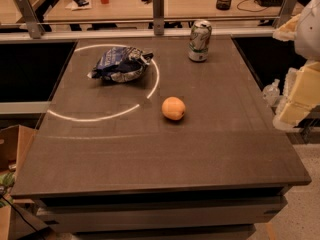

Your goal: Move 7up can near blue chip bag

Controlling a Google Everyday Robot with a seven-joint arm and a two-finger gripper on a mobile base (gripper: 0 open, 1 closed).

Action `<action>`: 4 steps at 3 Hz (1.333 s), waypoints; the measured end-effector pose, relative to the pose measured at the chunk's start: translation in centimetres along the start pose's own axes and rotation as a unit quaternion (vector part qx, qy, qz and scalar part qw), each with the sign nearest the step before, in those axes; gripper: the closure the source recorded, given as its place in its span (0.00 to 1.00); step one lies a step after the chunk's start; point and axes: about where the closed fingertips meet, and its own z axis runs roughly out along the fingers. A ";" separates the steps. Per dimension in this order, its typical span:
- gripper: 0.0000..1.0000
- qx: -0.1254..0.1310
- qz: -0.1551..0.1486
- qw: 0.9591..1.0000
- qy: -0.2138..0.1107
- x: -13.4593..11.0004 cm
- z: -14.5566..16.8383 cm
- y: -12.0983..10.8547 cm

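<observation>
The 7up can [200, 40] stands upright near the far right of the dark table [150, 154]. The blue chip bag [120, 64] lies crumpled at the far left of the table, a good distance left of the can. My gripper [299, 91] is at the right edge of the view, beyond the table's right side and nearer than the can. It holds nothing that I can see and touches neither thing.
An orange fruit [173, 108] lies mid-table between the bag and the can, nearer the front. A bright ring of light curves across the left part of the table. A rail with metal posts [158, 11] runs behind the table. A cardboard box [12, 149] sits low at the left.
</observation>
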 end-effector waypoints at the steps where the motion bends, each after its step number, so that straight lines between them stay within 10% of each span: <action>1: 0.00 0.000 0.000 1.000 0.000 0.0 0.0 0.0; 2: 0.00 0.009 0.071 0.997 -0.038 1.8 0.2 -0.6; 4: 0.00 0.075 0.218 0.953 -0.198 9.3 2.5 -2.5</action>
